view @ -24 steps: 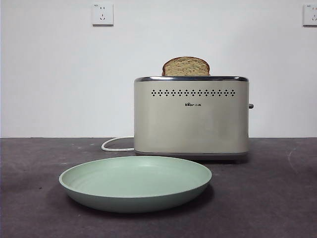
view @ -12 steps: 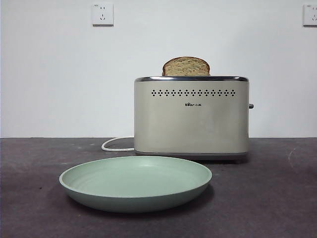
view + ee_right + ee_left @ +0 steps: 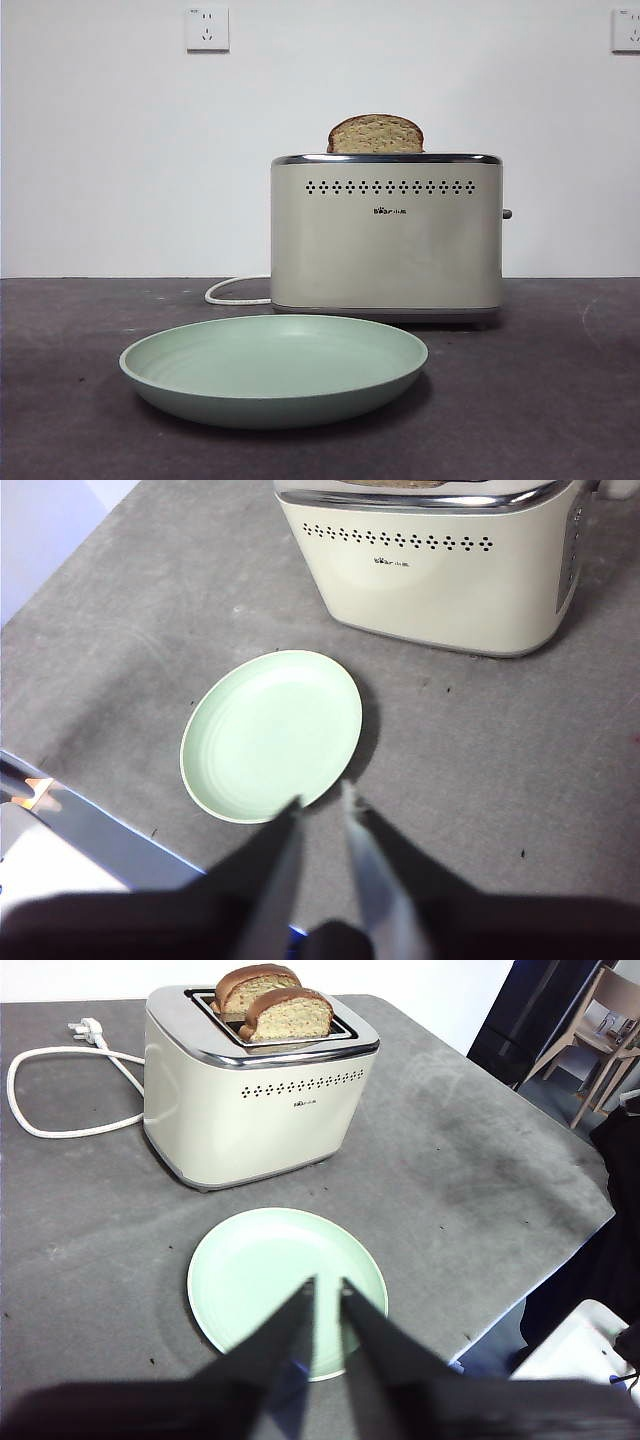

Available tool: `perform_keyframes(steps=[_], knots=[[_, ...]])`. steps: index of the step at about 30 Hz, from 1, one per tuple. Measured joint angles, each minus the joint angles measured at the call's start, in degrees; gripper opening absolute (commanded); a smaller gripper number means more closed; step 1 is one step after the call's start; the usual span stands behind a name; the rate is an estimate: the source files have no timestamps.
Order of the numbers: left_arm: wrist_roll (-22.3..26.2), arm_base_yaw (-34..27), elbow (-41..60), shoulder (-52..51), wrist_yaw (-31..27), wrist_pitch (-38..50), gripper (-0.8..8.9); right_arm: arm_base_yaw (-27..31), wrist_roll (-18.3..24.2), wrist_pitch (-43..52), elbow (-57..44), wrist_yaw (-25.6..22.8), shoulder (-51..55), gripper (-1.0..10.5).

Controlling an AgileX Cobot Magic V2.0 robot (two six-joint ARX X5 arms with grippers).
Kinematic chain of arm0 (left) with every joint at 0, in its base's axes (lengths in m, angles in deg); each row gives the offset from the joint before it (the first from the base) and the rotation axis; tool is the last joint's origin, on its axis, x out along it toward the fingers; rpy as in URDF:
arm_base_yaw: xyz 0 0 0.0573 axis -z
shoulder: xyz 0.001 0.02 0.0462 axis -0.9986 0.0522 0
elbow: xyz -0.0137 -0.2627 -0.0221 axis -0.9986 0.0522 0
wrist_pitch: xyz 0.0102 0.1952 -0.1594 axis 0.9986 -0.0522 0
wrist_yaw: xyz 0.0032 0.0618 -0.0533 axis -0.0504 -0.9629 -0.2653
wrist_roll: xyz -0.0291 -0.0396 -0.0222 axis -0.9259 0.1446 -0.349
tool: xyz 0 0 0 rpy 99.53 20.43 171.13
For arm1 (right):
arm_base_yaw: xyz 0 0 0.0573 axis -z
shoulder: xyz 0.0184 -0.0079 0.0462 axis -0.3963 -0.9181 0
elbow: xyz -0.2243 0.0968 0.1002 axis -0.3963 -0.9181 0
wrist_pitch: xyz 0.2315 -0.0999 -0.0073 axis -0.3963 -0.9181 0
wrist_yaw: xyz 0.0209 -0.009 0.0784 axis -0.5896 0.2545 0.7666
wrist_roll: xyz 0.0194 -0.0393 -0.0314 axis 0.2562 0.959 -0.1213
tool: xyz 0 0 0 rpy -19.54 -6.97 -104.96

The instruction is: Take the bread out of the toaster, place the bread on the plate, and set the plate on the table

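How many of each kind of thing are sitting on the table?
Bread slices: 2
Toaster: 1
Plate: 1
Total: 4

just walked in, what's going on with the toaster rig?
Nothing is being handled yet. Two slices sit in the toaster, including the bread. The empty plate rests on the table in front of it. The left gripper and right gripper hover away from the plate, jaws slightly apart, holding nothing.

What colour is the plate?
Pale mint green, plain; the plate shows best in the left wrist view.
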Motion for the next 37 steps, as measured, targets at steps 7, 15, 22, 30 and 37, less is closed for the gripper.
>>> perform_keyframes(steps=[7, 15, 22, 30, 37], knots=[[0.5, 0.4, 0.0, 0.0, 0.1, 1.9, 5.63, 0.0, 0.0, 0.0, 0.0, 0.0, 0.0, 6.1], [3.3, 1.2, 0.0, 1.9, 1.9, 10.1, 5.62, 0.0, -0.4, -0.1, 0.0, 0.0, 0.0, 6.1], [5.6, 3.8, -1.2, 13.9, 4.9, 19.5, 5.62, 0.0, -0.5, -0.1, 0.0, 0.0, -0.6, 6.0], [10.6, 10.1, -11.1, 35.4, 1.2, 29.4, 5.62, 0.0, -0.5, -0.1, 0.0, 0.0, -1.5, 6.0], [14.3, 16.0, -22.4, 52.5, -2.3, 34.3, 5.62, 0.0, -0.5, -0.1, 0.0, 0.0, -2.7, 6.0]])
